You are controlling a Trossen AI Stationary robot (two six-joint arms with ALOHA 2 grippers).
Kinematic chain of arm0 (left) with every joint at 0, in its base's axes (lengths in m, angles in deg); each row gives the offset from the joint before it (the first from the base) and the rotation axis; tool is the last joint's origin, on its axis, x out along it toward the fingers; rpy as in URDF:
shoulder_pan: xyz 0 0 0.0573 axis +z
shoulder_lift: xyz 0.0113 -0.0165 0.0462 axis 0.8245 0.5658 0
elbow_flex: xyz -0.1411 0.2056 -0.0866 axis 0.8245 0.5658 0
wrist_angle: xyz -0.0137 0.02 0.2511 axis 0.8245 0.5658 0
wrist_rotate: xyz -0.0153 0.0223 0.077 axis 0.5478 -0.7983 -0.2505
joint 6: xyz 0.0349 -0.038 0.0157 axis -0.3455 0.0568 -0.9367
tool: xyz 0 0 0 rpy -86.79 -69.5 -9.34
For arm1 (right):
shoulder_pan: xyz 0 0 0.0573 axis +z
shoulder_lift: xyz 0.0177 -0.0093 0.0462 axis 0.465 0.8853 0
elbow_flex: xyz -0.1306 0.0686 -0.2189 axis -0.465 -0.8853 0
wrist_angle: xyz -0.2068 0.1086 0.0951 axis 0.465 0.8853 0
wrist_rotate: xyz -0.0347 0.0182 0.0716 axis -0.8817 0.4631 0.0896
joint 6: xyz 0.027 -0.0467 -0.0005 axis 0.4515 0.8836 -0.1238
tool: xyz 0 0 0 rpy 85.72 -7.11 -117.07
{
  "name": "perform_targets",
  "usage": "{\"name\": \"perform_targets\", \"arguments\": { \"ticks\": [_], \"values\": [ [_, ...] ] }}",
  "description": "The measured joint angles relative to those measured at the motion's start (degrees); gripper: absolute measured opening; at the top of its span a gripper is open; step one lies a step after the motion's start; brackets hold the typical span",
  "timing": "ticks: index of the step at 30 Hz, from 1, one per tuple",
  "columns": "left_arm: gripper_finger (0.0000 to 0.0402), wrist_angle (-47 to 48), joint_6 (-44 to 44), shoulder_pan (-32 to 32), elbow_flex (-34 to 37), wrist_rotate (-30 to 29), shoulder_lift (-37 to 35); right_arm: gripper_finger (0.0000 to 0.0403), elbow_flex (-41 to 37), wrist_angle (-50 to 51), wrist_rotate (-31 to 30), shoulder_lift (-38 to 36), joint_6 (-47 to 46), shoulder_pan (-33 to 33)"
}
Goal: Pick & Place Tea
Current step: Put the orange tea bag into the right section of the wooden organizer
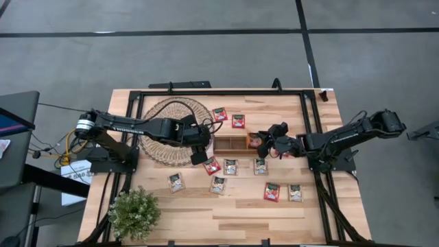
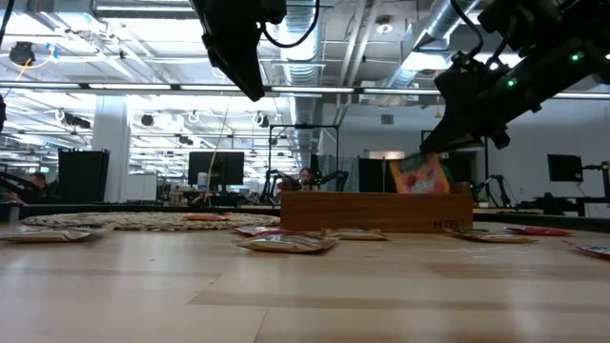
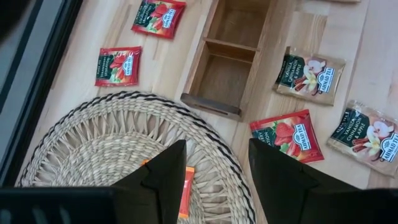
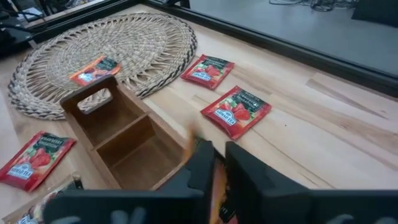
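Note:
A long wooden tray (image 1: 231, 143) lies mid-table, right of the round woven mat (image 1: 164, 130). My right gripper (image 1: 266, 143) is over the tray's right end, shut on a red-orange tea sachet (image 2: 419, 176). My left gripper (image 3: 217, 180) hangs open, high above the mat's right edge, touching nothing. One orange sachet (image 3: 185, 190) lies flat on the mat below it. Red sachets (image 1: 219, 114) (image 1: 238, 121) lie flat beyond the tray. Red (image 1: 212, 165) and pale sachets (image 1: 230, 167) (image 1: 260, 166) lie flat on the near side. My right gripper pinches the red-orange sachet by its upper part (image 4: 219, 182) between the two fingers, which slant down from the table's right. The sachet hangs roughly upright below the fingers, over the tray's right-end compartment. Its lower edge (image 2: 421, 191) reaches the tray's rim.
More sachets lie nearer the table's front: pale ones (image 1: 176, 182) (image 1: 218, 184) (image 1: 295, 193) and a red one (image 1: 271, 191). A potted plant (image 1: 134, 213) stands at the near left corner. A black frame (image 1: 312, 113) borders the work area.

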Motion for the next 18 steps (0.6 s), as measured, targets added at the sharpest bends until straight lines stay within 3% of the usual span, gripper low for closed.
{"name": "perform_targets", "arguments": {
  "ticks": [8,18],
  "values": [
    [0.0167,0.0,-0.1,0.0,0.0,0.0,0.0,0.0106,0.0,0.0,0.0,0.0,0.0,-1.3],
    [0.0167,0.4,-2.3,4.3,0.0,0.1,0.4,0.0107,0.1,-4.8,0.0,-4.9,5.0,-1.4]
  ]
}}
